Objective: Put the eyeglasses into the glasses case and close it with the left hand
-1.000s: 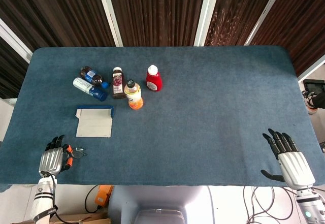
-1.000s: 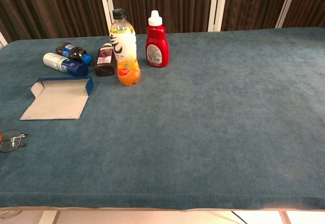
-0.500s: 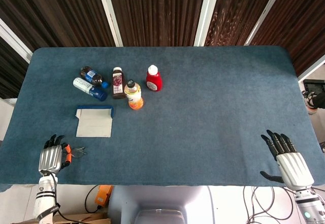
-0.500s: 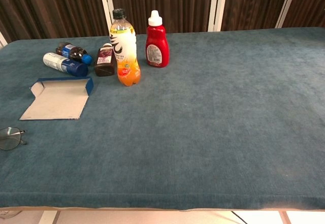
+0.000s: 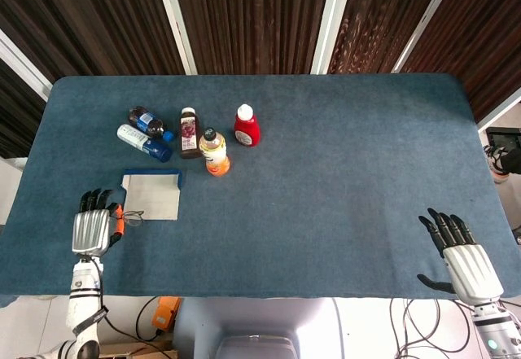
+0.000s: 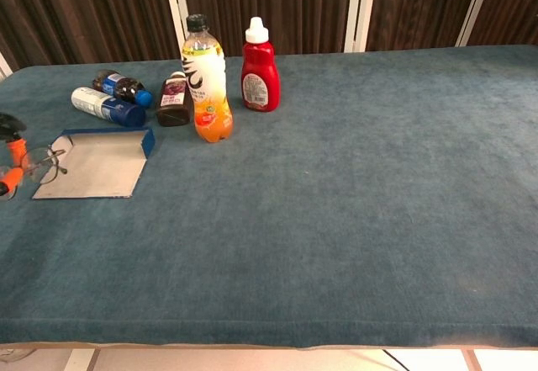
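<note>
The glasses case (image 5: 151, 196) (image 6: 94, 162) lies open and flat on the blue table, a grey sheet with a blue far edge. My left hand (image 5: 92, 227) hovers just left of it and pinches the thin-framed eyeglasses (image 5: 132, 216) (image 6: 40, 169), which hang over the case's near left corner. Only the fingertips (image 6: 10, 154) of that hand show at the chest view's left edge. My right hand (image 5: 462, 257) hovers with fingers spread and nothing in it near the table's front right corner.
Behind the case lie two small blue-capped bottles (image 5: 145, 135) and a dark juice bottle (image 5: 189, 133). An orange drink bottle (image 5: 214, 152) (image 6: 206, 78) and a red ketchup bottle (image 5: 247, 126) (image 6: 259, 66) stand upright beside them. The table's front edge (image 5: 244, 298) runs close behind both hands.
My left hand has lifted the eyeglasses and carried them away from the front edge to the case's near left corner. The right hand has stayed put.
</note>
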Tool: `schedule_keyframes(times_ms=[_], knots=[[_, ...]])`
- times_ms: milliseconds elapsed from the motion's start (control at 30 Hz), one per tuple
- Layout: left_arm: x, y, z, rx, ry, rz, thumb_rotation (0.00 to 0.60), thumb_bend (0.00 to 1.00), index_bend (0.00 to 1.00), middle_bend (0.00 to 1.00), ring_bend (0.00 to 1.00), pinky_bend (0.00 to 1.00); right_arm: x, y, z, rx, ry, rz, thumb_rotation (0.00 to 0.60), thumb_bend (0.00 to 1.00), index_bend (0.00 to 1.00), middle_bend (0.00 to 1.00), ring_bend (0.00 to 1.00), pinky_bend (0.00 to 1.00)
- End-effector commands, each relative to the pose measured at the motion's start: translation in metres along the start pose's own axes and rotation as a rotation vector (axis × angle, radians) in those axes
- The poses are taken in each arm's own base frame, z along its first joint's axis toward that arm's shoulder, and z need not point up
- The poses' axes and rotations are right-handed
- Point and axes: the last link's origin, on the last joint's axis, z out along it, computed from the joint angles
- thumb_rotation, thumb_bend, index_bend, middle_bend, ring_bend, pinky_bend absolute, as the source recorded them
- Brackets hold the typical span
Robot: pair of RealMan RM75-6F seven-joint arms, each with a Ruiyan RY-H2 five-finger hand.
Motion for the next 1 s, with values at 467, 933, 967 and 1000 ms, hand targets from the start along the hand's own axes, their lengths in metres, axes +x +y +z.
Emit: schedule_keyframes(times_ms=[467, 933, 967, 1000], knots=[[-0.014, 0.066, 0.076, -0.148, 0.078, 0.187, 0.6, 0.49, 0.66, 0.14, 0.06, 0.08, 0.003, 0.01, 0.007, -0.048, -0.002, 0.004, 0.6, 0.15, 0.0, 0.0, 0.0, 0.0], [-0.034, 0.056, 0.095, -0.078, 0.02, 0.23, 0.6, 0.48, 0.66, 0.14, 0.06, 0.08, 0.008, 0.015, 0.006, -0.065, 0.014, 0.017, 0.6, 0.15, 0.0, 0.0, 0.0, 0.0], [-0.034, 0.056, 0.096, -0.074, 0.022, 0.236, 0.6, 0.47, 0.66, 0.14, 0.06, 0.08, 0.008, 0.015, 0.006, -0.064, 0.014, 0.018, 0.6, 0.15, 0.0, 0.0, 0.0, 0.0], [-0.034, 0.055, 0.097, -0.069, 0.024, 0.244, 0.6, 0.47, 0.66, 0.14, 0.06, 0.08, 0.008, 0.015, 0.006, -0.062, 0.014, 0.019, 0.6, 0.15, 0.0, 0.0, 0.0, 0.0]])
